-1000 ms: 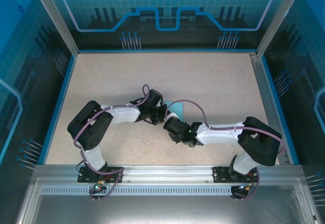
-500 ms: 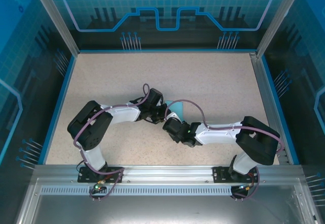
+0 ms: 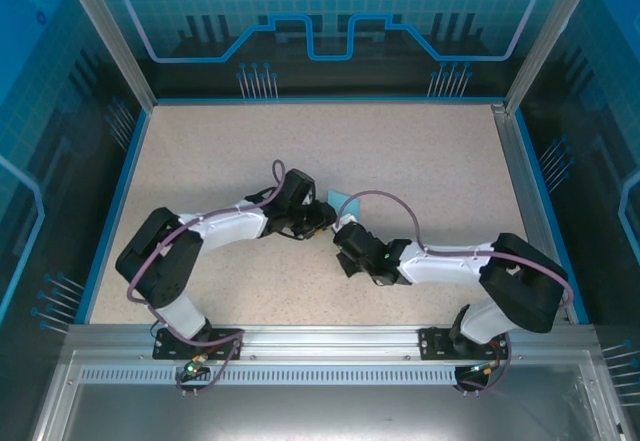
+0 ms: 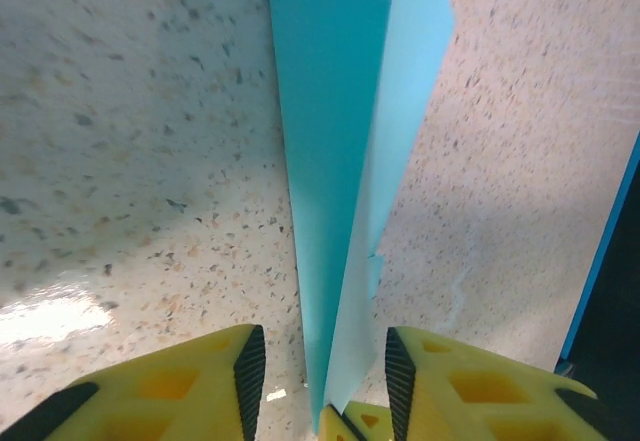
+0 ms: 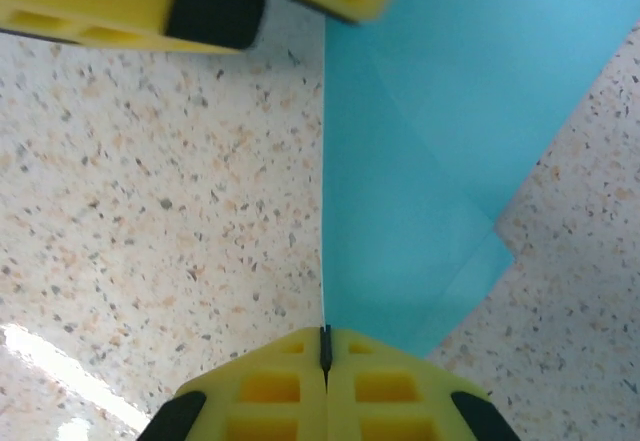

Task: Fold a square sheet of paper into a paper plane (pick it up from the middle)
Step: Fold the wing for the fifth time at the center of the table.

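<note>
A speckled beige table with a blue rim along its edges carries, near its middle, the light-turquoise paper plane, folded into overlapping creased flaps that taper to a long narrow point, both grippers right at it

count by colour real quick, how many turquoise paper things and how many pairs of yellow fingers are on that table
turquoise folded paper: 1
pairs of yellow fingers: 2 (left arm's fingers, right arm's fingers)
total: 3
</note>
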You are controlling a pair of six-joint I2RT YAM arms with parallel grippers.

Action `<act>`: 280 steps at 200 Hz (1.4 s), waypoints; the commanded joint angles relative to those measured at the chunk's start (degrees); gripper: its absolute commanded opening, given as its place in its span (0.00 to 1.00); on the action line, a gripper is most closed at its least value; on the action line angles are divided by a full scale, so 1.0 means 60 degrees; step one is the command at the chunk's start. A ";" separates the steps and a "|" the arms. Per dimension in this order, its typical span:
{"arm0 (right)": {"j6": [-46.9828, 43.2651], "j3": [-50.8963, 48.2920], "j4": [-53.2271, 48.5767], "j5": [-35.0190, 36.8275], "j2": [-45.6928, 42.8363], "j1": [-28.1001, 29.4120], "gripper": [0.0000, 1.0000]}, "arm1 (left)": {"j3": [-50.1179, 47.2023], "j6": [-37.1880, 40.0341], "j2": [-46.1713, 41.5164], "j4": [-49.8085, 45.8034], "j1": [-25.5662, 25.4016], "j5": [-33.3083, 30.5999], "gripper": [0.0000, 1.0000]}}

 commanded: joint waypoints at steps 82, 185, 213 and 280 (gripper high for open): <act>0.0086 -0.1071 0.1945 -0.3232 -0.0334 -0.1329 0.05 | -0.0506 -0.0105 -0.0805 0.0563 0.0293 -0.0002 0.58; -0.0322 -0.0690 0.1030 -0.2265 -0.0270 -0.1101 0.10 | 0.1747 0.0343 0.1680 -0.0672 0.0311 0.0823 0.38; -0.0370 -0.0481 0.0631 -0.1733 -0.0314 -0.0861 0.14 | 0.2029 0.0584 0.1768 -0.1209 0.0308 0.0808 0.23; -0.0224 0.0174 -0.0302 0.0137 -0.0042 -0.0044 0.29 | 0.2246 0.0698 0.1914 -0.1475 0.0318 0.0998 0.05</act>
